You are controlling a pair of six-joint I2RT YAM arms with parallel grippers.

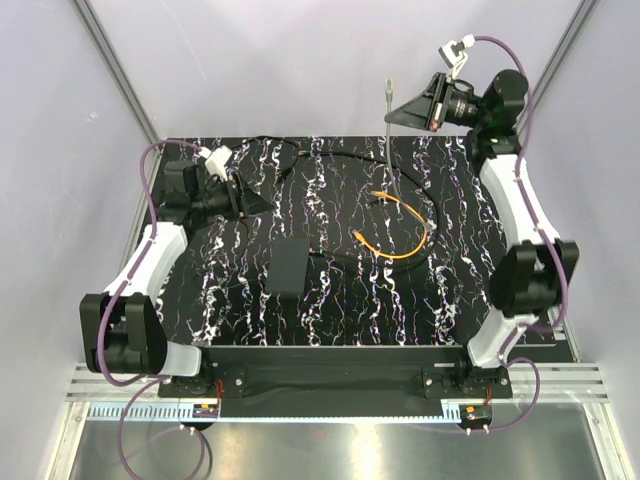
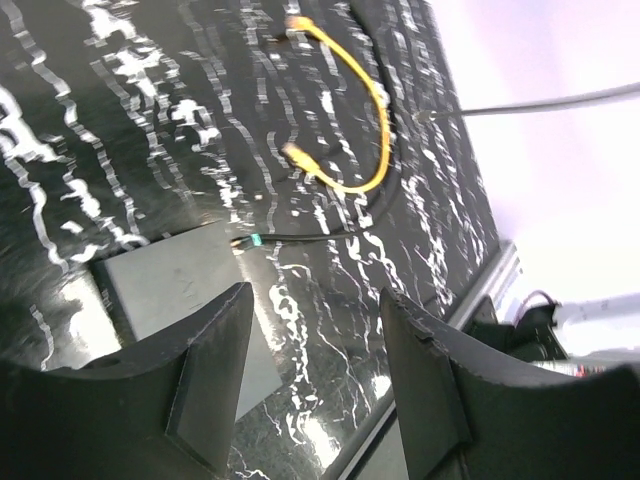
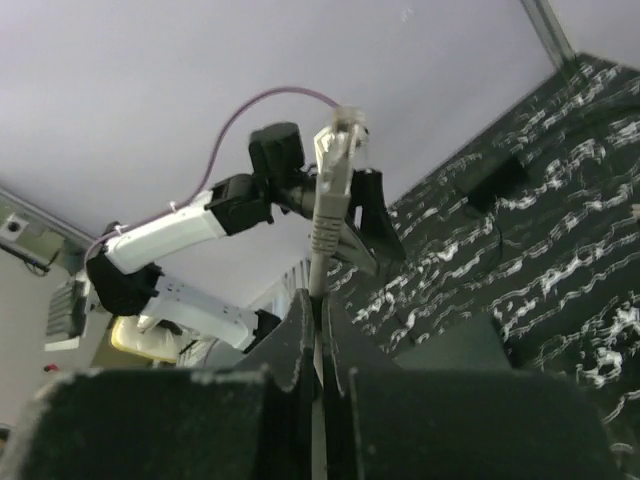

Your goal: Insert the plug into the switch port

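I see my right gripper (image 1: 393,117) raised at the far edge, pinching a grey cable (image 1: 393,150) — plug (image 1: 389,88) up — well apart from the flat black box (image 1: 289,266).

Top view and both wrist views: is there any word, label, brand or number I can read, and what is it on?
No readable text in any view.
On the flat black box: no label visible on its top face.
On the grey plug: no print visible.
On the pale strip along the front rail: fine tick marks only, too small to read any numbers.
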